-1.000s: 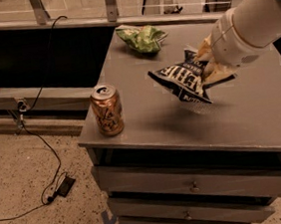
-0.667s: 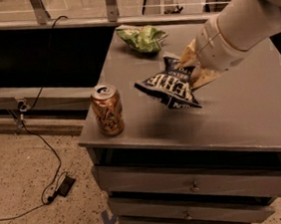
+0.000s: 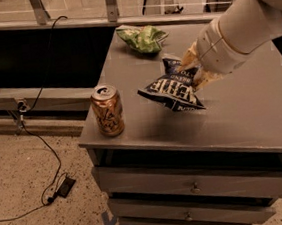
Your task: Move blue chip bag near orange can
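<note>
Grey worktop (image 3: 251,108) with a blue chip bag (image 3: 171,91) held just over it.
White arm (image 3: 242,23) across the upper right corner, slanting down toward the middle of the worktop. Blue chip bag tilted and mostly off the surface, shadow beneath, near the orange can (image 3: 107,110) but clearly apart from it. Crumpled green bag (image 3: 142,38) lying at the far edge. Orange can upright at the front left corner. Tool (image 3: 195,71) clenched on the far end of the blue chip bag, one tan finger on each side.
</note>
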Controlling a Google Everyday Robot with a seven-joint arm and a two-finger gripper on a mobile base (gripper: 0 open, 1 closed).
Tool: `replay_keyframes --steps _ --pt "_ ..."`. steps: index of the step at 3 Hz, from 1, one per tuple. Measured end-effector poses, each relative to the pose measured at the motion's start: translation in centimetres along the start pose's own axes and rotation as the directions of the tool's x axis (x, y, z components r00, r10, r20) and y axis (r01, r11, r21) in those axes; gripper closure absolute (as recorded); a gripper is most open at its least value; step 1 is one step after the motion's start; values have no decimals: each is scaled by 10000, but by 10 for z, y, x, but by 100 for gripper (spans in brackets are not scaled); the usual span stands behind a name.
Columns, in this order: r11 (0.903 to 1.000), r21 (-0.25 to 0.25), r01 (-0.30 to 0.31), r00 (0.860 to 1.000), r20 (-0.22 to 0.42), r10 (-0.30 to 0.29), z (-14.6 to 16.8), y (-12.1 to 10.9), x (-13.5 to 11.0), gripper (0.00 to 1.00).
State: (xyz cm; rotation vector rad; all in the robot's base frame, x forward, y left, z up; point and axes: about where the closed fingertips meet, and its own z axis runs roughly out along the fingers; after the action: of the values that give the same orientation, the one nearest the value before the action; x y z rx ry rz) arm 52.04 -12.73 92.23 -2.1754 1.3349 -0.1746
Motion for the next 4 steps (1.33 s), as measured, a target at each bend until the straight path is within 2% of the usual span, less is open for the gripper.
replay_keyframes --steps 1,2,3,4 --pt "9911 -388 1273 9903 -515 -1292 18 3 -14 100" --pt "9532 -998 2853 9538 -678 -2925 36 9 -25 100" --pt "8990 -1407 4148 9058 -295 -4226 48 14 -42 100" --pt "8550 -1397 4995 8656 391 -4993 48 13 -65 81"
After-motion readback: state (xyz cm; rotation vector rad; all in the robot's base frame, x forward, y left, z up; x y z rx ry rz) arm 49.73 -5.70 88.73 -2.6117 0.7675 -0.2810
